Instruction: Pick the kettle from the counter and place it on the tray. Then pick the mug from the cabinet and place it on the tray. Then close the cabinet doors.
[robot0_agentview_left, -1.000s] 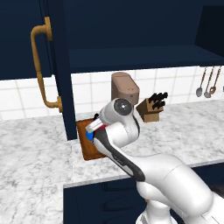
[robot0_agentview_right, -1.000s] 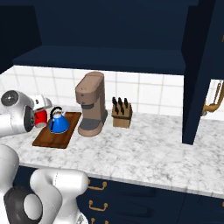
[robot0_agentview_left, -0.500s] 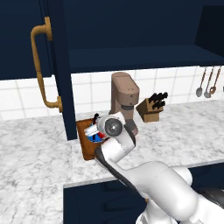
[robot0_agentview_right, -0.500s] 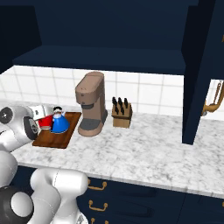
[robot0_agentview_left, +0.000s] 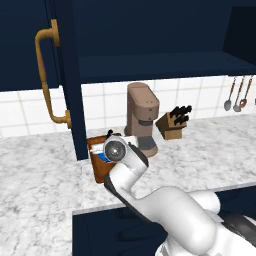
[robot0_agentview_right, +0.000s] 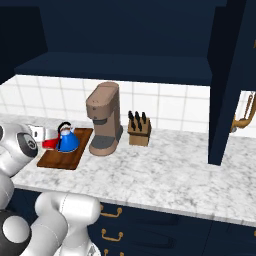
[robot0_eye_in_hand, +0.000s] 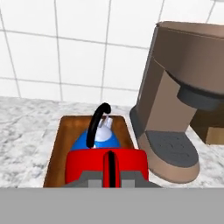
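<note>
Hovering over the tray's (robot0_agentview_right: 70, 157) near end, the gripper (robot0_eye_in_hand: 111, 177) clamps the red mug (robot0_eye_in_hand: 106, 165); blue kettle (robot0_agentview_right: 67, 141) sits just beyond.

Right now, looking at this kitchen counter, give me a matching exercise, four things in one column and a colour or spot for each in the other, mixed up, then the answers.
Things:
1. kettle
2. mug
3. coffee machine
4. knife block

Descriptions:
A. light wood with black handles, on the far side of the coffee machine from the tray
B. bright blue, standing on the tray
C. red, held at the near end of the tray
D. tan-brown, tall, just beside the tray

Pairs: 1-B, 2-C, 3-D, 4-A
</note>
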